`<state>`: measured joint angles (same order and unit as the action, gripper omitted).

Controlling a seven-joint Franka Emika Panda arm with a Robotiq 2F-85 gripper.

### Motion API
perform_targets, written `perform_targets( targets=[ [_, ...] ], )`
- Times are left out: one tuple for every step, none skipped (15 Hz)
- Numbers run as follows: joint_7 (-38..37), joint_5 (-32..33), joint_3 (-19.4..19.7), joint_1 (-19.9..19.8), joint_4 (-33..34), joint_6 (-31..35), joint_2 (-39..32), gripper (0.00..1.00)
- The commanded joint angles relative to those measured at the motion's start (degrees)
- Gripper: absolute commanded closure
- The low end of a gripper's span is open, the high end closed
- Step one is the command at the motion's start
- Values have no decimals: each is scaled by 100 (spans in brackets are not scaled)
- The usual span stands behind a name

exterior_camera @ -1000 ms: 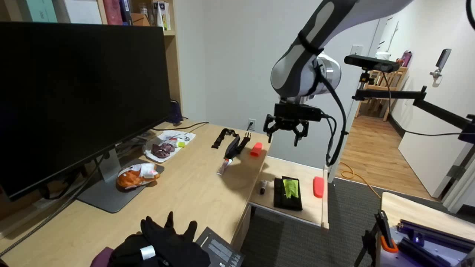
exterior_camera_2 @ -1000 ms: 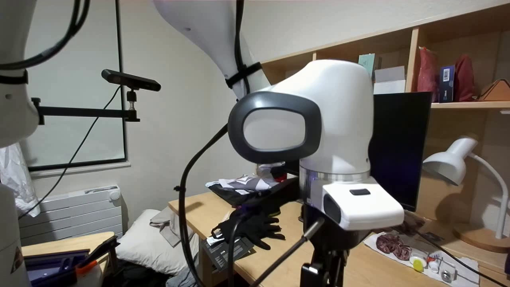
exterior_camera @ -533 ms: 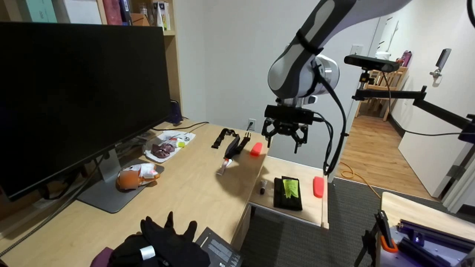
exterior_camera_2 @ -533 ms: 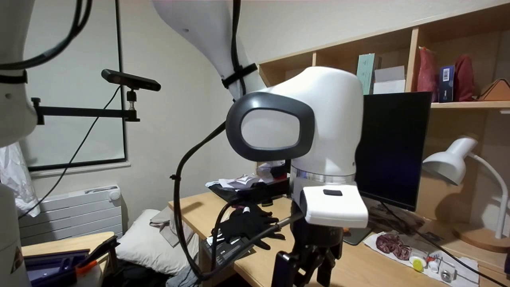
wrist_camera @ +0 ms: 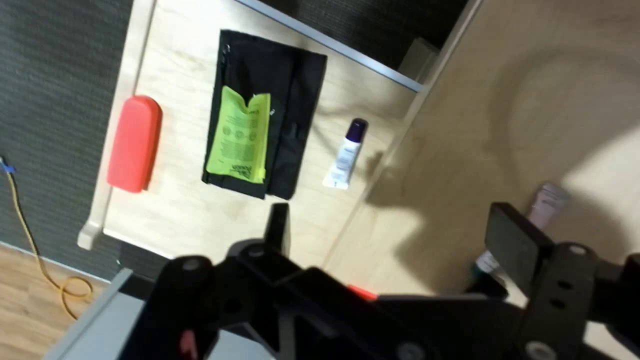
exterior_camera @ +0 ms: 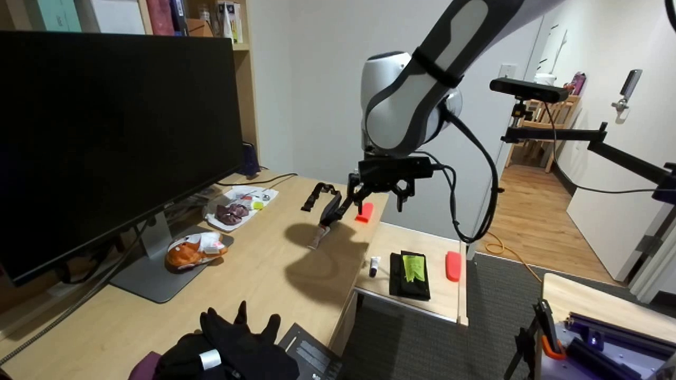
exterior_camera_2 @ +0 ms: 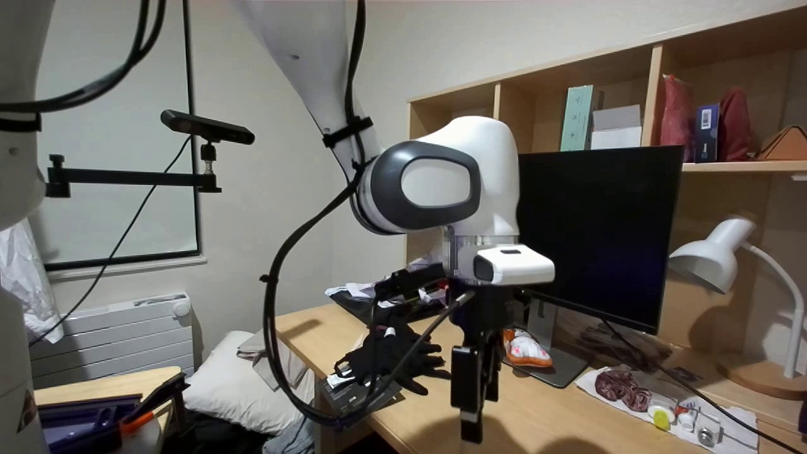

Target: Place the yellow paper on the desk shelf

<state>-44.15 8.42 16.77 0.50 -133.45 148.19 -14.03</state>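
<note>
hovering over pale desk (exterior_camera: 259, 285), claw (exterior_camera: 379, 209) spread, yellow paper (wrist_camera: 239, 140) on black pouch (wrist_camera: 287, 115) on desk shelf (wrist_camera: 182, 200), dark carpet (exterior_camera: 496, 301) beneath

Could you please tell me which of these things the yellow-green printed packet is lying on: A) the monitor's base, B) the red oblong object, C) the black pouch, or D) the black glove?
C: the wrist view shows the yellow-green printed packet on top of the black pouch, with black material showing around its edges.
</note>
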Motion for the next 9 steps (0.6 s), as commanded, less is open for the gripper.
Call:
perform_targets(
  targets=[
    [391,301,-294,56,-216,360,488,0],
    [632,153,-448,27,-260,450,596,0],
    [859,47,-571,10,-287,466,697,0],
    [1162,-165,-731,-26,-316,488,779,0],
    [1591,-454,-889,-73,-340,375,879,0],
    [2032,-832,-1047,-95,-338,185,964,0],
    [2417,-1176,-1157,-94,-335,1,1033,0],
    [2819,-1464,-1246,-110,-308,-245,1106,0],
    [3043,-1590,-1273,-116,-243,-457,1114,0]
  ],
)
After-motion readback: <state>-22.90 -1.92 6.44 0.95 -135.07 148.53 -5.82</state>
